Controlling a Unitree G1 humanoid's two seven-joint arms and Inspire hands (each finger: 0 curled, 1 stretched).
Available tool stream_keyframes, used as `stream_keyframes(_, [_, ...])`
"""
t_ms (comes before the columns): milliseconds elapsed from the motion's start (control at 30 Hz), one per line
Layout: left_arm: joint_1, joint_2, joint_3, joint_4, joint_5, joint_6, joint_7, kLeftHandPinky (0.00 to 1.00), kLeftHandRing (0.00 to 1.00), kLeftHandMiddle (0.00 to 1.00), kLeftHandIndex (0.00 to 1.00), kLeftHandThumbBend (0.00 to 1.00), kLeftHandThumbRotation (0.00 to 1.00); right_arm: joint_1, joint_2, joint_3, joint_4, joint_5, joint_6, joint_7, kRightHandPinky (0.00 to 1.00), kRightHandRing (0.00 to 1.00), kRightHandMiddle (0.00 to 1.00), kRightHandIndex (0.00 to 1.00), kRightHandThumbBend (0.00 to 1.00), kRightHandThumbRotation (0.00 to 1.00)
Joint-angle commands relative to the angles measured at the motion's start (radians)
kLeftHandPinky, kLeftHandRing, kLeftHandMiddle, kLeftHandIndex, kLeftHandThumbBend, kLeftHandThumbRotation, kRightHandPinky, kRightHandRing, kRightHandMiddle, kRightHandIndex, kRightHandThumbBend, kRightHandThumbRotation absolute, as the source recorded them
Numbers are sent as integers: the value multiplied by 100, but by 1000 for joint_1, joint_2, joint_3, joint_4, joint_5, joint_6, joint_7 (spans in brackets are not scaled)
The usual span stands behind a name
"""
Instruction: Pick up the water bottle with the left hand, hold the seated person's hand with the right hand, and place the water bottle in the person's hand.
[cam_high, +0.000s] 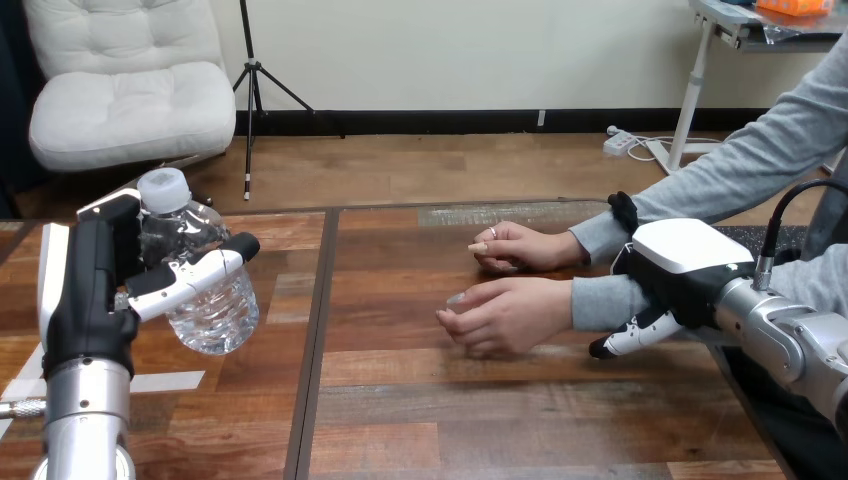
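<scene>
The left hand (95, 290) was raised above the surface (500, 420) at its own side, fingers and thumb curled round the bottle (215, 310). The pick-up looked done, with the carry across still to come. The right hand (685, 260) lay well to the right of it, its white back over the grey sleeve (600, 302). Whether it gripped that arm or only rested on it could not be told.

Just beyond the right hand, toward the left one, the person's near hand (510, 315) rested on the surface, loosely cupped and turned on its side. The person's far hand (520, 245) lay just past it, the two apart.

To do the hand-over well, the right hand would probably need a sure, gentle hold at the wrist to steady the near hand. That hand should be opened upward before the bottle arrives. The left hand should likely travel level and low across the gap. It should set the bottle's base into the palm and loosen only once the person's fingers close.

The bottle sat tilted in the left hand, base toward the right hand and white cap (163, 190) uppermost and on. It was clear plastic, and how much water it held could not be judged. With the cap on, a spill seemed unlikely, but a thin wall may buckle under a hard squeeze.
</scene>
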Motion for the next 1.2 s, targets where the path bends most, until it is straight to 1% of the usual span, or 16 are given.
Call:
stream_keyframes(0, [-43, 8, 3, -48, -5, -33, 1, 31, 37, 41, 43, 67, 0, -38, 22, -27, -16, 33, 8, 1, 23, 28, 34, 39, 89, 50])
stream_keyframes(67, [-43, 8, 3, -46, -5, -37, 2, 31, 37, 41, 43, 67, 0, -39, 25, -29, -15, 37, 12, 6, 23, 28, 34, 40, 90, 50])
stream_keyframes(367, [-44, 8, 3, -40, -5, -47, 2, 31, 37, 41, 43, 67, 0, -42, 33, -30, -11, 53, 21, 16, 29, 34, 40, 44, 92, 46])
stream_keyframes(400, [-44, 8, 3, -42, -4, -41, 3, 31, 37, 41, 43, 67, 0, -42, 37, -33, -11, 58, 25, 20, 29, 34, 40, 45, 92, 45])
stream_keyframes(500, [-44, 7, 3, -43, -2, -38, 4, 31, 37, 41, 43, 67, 0, -44, 42, -34, -9, 62, 32, 25, 26, 31, 37, 46, 93, 42])
stream_keyframes(667, [-42, 10, 2, -40, -2, -50, 1, 31, 37, 41, 43, 67, 0, -45, 45, -29, -11, 59, 37, 23, 25, 30, 37, 47, 96, 41])
stream_keyframes(767, [-43, 3, 4, -50, -9, -30, 3, 31, 37, 41, 43, 67, 0, -47, 49, -29, -13, 59, 46, 31, 25, 30, 37, 49, 98, 40])
stream_keyframes(900, [-41, 7, 3, -47, -4, -39, 2, 31, 37, 41, 43, 67, 0, -49, 52, -33, -10, 68, 41, 44, 26, 30, 37, 50, 99, 40])
stream_keyframes(1000, [-41, 7, 2, -49, -3, -37, 3, 31, 37, 42, 43, 67, 0, -54, 53, -29, -9, 68, 50, 62, 29, 34, 42, 52, 100, 41])
stream_keyframes(1033, [-40, 5, 2, -53, -4, -32, 3, 31, 37, 42, 43, 67, 0, -55, 53, -26, -8, 68, 52, 69, 32, 39, 46, 54, 100, 43])
stream_keyframes(1167, [-40, 6, 1, -57, 0, -27, 4, 31, 37, 42, 43, 67, 0, -59, 54, -23, -13, 68, 58, 81, 37, 44, 51, 56, 100, 44])
